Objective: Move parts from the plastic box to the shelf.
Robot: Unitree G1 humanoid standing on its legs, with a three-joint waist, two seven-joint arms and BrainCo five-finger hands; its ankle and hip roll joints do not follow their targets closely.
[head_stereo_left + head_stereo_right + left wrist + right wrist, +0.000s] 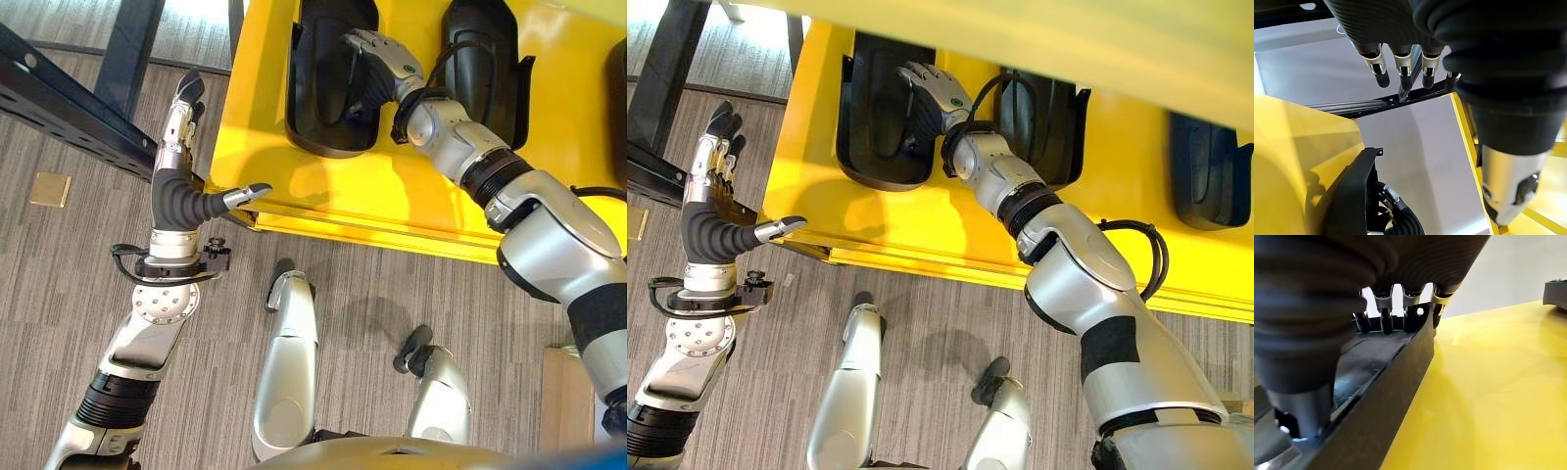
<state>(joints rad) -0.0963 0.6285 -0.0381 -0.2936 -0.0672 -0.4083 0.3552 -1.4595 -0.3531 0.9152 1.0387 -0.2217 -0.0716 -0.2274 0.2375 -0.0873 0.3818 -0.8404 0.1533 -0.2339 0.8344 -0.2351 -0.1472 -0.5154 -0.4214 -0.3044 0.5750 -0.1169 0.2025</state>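
Grey carpeted floor at left, below a dark frame; left hand raised beside the yellow shelf, fingers straight, thumb extended over the shelf's edge, holding nothing. Centre: black moulded part lying on the shelf, right hand upon it, fingers open over its rim. Right: a second black part beside the first

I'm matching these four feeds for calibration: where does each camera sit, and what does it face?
Left eye: head, looking down at yellow surface, black part, both hands.
Right eye: same scene from slightly aside; right hand on the part, left hand open beside the surface's corner.
Left wrist: along open left hand.
Right wrist: along right hand open over the part's rim.
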